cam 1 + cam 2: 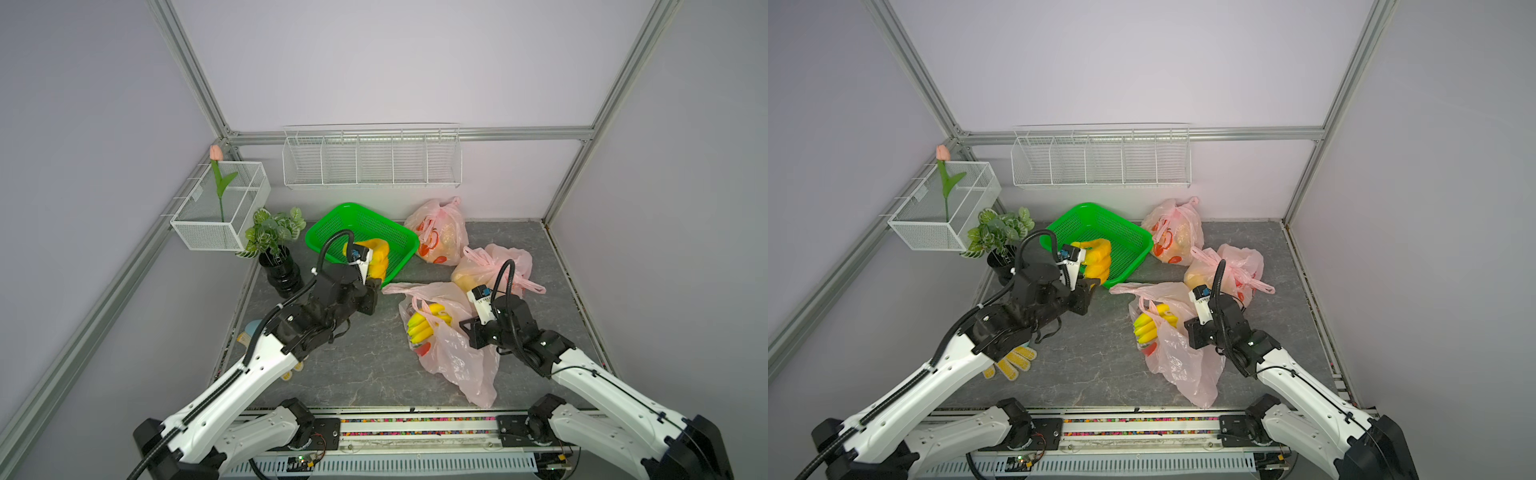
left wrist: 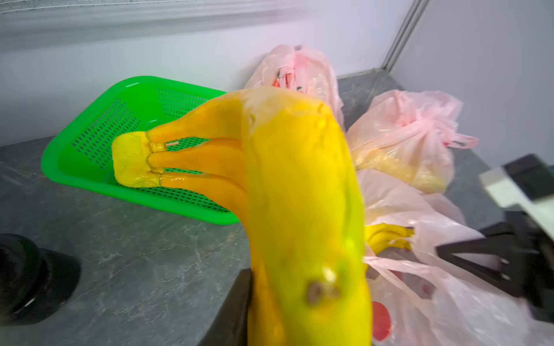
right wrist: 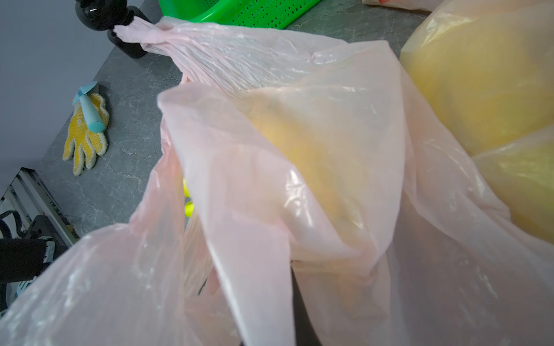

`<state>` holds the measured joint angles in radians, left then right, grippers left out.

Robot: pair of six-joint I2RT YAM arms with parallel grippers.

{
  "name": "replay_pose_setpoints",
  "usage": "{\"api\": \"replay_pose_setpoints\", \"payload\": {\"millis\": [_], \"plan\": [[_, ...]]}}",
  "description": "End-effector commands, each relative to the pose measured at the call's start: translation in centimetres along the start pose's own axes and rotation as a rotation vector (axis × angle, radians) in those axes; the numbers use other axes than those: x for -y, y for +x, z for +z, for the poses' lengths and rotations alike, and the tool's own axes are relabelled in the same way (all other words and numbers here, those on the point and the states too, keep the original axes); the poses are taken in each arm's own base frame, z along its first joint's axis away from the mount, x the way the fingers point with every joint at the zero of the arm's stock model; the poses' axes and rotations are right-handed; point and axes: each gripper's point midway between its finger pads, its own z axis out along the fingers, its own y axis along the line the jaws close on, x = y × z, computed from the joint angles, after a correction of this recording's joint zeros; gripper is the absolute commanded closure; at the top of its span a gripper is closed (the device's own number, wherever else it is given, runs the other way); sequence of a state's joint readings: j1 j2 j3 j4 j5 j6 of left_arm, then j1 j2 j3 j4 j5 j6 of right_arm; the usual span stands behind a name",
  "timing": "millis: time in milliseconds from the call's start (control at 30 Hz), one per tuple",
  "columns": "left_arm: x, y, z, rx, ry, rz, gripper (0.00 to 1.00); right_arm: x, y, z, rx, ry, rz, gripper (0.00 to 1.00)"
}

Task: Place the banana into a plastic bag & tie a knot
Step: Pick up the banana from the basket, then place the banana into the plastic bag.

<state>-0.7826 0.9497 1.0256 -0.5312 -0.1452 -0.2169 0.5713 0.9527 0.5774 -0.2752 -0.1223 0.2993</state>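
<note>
Grey marbled counter [image 1: 353, 365], pale walls around. An orange-yellow banana bunch [image 1: 380, 257] hangs clamped in the left tool [image 1: 373, 276], with the green basket [image 1: 374, 218] just ahead of that tool. This looks like the carry step. Off that tool's right side lies the pink plastic bag [image 1: 453, 357], a yellower bunch [image 1: 426, 322] showing at its mouth. The right tool [image 1: 466, 329] is pinched shut on its film. The next move calls for swinging across and lowering the bunch through a mouth held wide — no knot yet.
</note>
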Motion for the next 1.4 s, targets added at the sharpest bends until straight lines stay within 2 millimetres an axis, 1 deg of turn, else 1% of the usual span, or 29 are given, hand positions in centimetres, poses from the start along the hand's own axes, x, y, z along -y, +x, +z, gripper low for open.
{"api": "replay_pose_setpoints", "payload": {"millis": [0,133,200,267,367,433,533,633,700,767,867,967,1100,1167,1267,1367], "plan": [[3.4,1.6,-2.1,-0.007,0.171,-0.052,0.84,0.0,-1.0,-0.1,0.005,0.015,0.007,0.93],[6.8,3.8,-5.2,0.010,0.311,0.015,0.85,-0.5,-1.9,-0.2,0.018,-0.004,0.000,0.93],[7.8,5.3,-5.8,-0.002,0.352,0.045,0.85,-1.0,-2.3,-0.5,0.034,-0.029,-0.005,0.93],[8.7,7.1,-5.9,-0.034,0.390,0.069,0.85,-1.7,-2.8,-0.8,0.056,-0.076,-0.011,0.93],[10.8,9.6,-6.0,-0.076,0.486,0.108,0.86,-2.4,-3.2,-1.5,0.095,-0.136,-0.009,0.93],[11.8,11.1,-5.9,-0.100,0.515,0.142,0.86,-2.4,-3.4,-1.9,0.107,-0.157,-0.001,0.93],[12.6,13.2,-5.5,-0.136,0.542,0.182,0.87,-2.1,-3.1,-2.2,0.111,-0.170,0.011,0.93],[12.7,14.4,-4.7,-0.145,0.543,0.190,0.87,-2.1,-3.0,-2.4,0.113,-0.194,0.013,0.93],[12.8,15.0,-4.0,-0.147,0.537,0.203,0.86,-2.6,-3.0,-2.7,0.117,-0.218,-0.002,0.93],[13.3,15.7,-3.1,-0.165,0.538,0.229,0.86,-3.2,-2.9,-2.8,0.122,-0.258,-0.019,0.93],[13.8,15.5,-1.8,-0.150,0.513,0.239,0.86,-4.3,-2.7,-2.9,0.122,-0.327,-0.033,0.93],[13.7,14.4,-1.0,-0.096,0.476,0.250,0.86,-5.1,-2.3,-2.9,0.117,-0.377,-0.039,0.93],[14.0,12.3,-1.3,0.000,0.510,0.278,0.86,-4.8,-1.4,-2.4,0.096,-0.371,-0.022,0.93],[13.5,11.6,-0.8,0.043,0.546,0.235,0.85,-4.8,-1.2,-2.4,0.098,-0.374,-0.012,0.93],[12.6,11.3,0.4,0.059,0.571,0.185,0.86,-4.6,-1.3,-2.4,0.110,-0.366,-0.004,0.93],[13.1,10.8,0.7,0.083,0.601,0.199,0.86,-4.4,-1.5,-2.6,0.116,-0.354,0.000,0.93]]}}
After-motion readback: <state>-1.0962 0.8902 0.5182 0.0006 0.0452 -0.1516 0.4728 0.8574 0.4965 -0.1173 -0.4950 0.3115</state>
